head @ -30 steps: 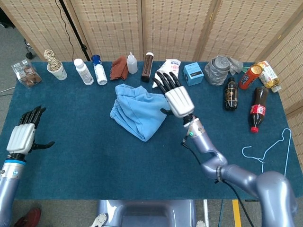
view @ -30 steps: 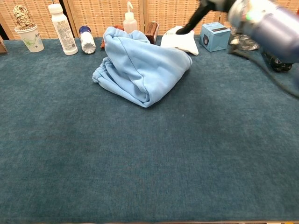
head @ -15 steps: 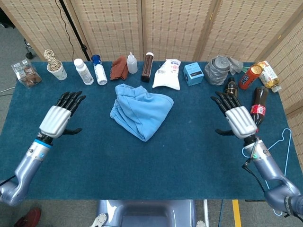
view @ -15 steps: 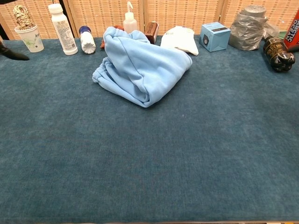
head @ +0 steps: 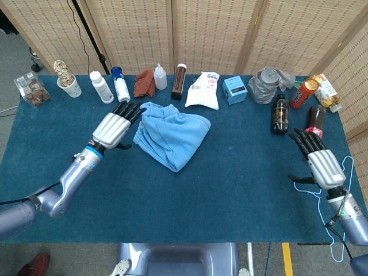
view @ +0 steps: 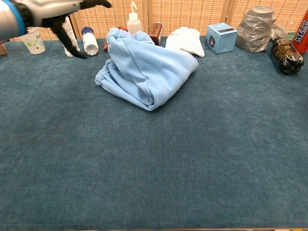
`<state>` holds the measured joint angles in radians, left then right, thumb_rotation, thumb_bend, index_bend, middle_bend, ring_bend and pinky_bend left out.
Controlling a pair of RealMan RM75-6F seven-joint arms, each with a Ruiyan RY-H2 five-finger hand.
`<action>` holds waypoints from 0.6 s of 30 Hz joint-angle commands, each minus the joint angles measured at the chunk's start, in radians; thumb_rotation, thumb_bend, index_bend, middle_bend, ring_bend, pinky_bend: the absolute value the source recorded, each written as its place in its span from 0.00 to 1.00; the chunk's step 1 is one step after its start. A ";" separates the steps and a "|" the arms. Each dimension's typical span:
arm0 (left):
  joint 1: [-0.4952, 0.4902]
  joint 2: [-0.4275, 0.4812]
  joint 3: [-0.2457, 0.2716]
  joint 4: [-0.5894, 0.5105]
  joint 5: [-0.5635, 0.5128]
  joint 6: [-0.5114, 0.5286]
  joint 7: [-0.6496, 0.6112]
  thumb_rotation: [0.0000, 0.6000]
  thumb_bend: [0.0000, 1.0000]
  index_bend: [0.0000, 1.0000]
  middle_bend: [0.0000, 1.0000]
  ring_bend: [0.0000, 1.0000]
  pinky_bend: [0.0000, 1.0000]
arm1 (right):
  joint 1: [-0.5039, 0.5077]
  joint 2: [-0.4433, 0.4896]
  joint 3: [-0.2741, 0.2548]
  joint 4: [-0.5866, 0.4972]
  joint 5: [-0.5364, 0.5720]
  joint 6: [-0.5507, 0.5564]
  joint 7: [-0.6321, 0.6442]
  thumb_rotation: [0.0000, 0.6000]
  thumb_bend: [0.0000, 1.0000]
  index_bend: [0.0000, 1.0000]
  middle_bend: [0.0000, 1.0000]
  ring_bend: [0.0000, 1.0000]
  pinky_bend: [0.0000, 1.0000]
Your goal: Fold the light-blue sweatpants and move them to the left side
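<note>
The light-blue sweatpants point(head: 171, 134) point(view: 145, 67) lie bunched in a folded heap at the middle back of the dark blue table point(head: 190, 195). My left hand point(head: 114, 127) point(view: 45, 7) hovers just left of the heap with its fingers spread, their tips near the cloth's left edge, and nothing in it. My right hand point(head: 319, 161) is far off at the table's right edge, fingers apart and holding nothing; the chest view does not show it.
Along the back edge stand a paper cup point(head: 70, 85), white bottles point(head: 102, 87), a brown cloth point(head: 144, 83), a white bag point(head: 203, 89), a blue box point(head: 234, 89) and a grey bundle point(head: 267, 84). Drink bottles point(head: 313, 131) lie at the right. A wire hanger point(head: 333, 183) rests by my right hand.
My left hand has swept right from the table's left edge to the sweatpants' left side. My right hand has drawn back from the sweatpants to the far right edge. The sweatpants have not moved.
</note>
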<state>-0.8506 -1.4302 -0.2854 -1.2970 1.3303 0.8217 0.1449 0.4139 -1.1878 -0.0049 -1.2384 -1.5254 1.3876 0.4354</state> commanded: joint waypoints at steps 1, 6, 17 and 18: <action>-0.068 -0.062 -0.022 0.055 -0.050 -0.044 0.075 1.00 0.00 0.00 0.00 0.00 0.00 | -0.037 -0.012 -0.005 0.004 -0.006 0.034 0.042 1.00 0.00 0.00 0.00 0.00 0.00; -0.144 -0.159 -0.023 0.153 -0.077 -0.071 0.130 1.00 0.00 0.00 0.00 0.00 0.00 | -0.061 -0.009 0.006 -0.011 -0.002 0.044 0.042 1.00 0.00 0.00 0.00 0.00 0.00; -0.181 -0.213 0.033 0.219 -0.160 -0.154 0.184 1.00 0.00 0.00 0.00 0.00 0.00 | -0.072 0.007 0.030 -0.026 -0.002 0.022 0.048 1.00 0.00 0.00 0.00 0.00 0.00; -0.177 -0.209 0.040 0.214 -0.160 -0.152 0.183 1.00 0.00 0.00 0.00 0.00 0.00 | -0.073 0.007 0.031 -0.026 -0.004 0.021 0.049 1.00 0.00 0.00 0.00 0.00 0.00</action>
<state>-1.0316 -1.6425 -0.2527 -1.0790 1.1725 0.6695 0.3272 0.3417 -1.1808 0.0255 -1.2643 -1.5286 1.4089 0.4844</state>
